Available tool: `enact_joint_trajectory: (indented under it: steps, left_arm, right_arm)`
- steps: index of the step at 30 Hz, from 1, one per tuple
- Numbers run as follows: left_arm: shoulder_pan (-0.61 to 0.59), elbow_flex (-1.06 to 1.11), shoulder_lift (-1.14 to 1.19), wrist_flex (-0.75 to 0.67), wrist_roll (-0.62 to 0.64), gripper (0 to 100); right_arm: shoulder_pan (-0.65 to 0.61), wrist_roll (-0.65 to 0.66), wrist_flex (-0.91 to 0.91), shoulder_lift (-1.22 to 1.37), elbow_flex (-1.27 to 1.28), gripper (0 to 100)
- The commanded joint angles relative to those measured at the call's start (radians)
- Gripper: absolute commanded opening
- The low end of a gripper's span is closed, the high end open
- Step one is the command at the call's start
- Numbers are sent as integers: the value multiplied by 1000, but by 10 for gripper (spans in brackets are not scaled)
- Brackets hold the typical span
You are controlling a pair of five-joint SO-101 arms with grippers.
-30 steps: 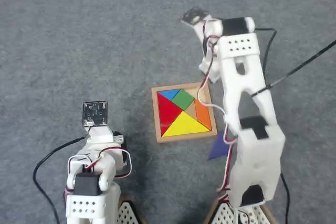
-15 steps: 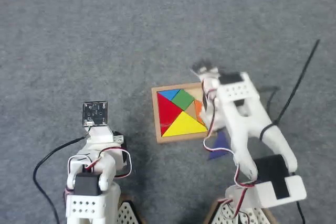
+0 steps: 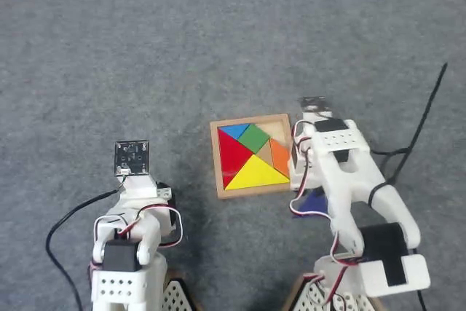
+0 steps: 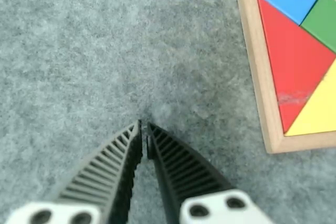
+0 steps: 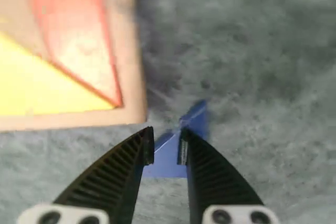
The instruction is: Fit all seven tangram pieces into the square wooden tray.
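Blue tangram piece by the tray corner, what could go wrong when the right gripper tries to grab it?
1. The blue piece lies flat on the mat, so the right gripper, its fingers only narrowly apart over it, may scrape or push it rather than grip it.
2. The piece sits close to the wooden tray at its corner; a nudge could jam it against the rim or shift the tray.

Loose piece (image 3: 317,198) just right of tray (image 3: 215,158)
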Motion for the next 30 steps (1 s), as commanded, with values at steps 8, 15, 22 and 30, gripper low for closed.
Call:
enact_joint_trajectory:
  steps: [8, 15, 22, 30]
  left_arm:
    - [-6, -12, -20, 2, -11, 14]
    - [-6, -12, -20, 2, -11, 14]
    - [-6, -12, -20, 2, -11, 14]
    - [-6, -12, -20, 2, -11, 14]
  right_arm:
    - [70, -109, -25, -27, -2, 80]
    - [211, -103, -35, -30, -2, 80]
    - [179, -101, 25, -31, -17, 80]
    - [73, -89, 50, -145, 11, 80]
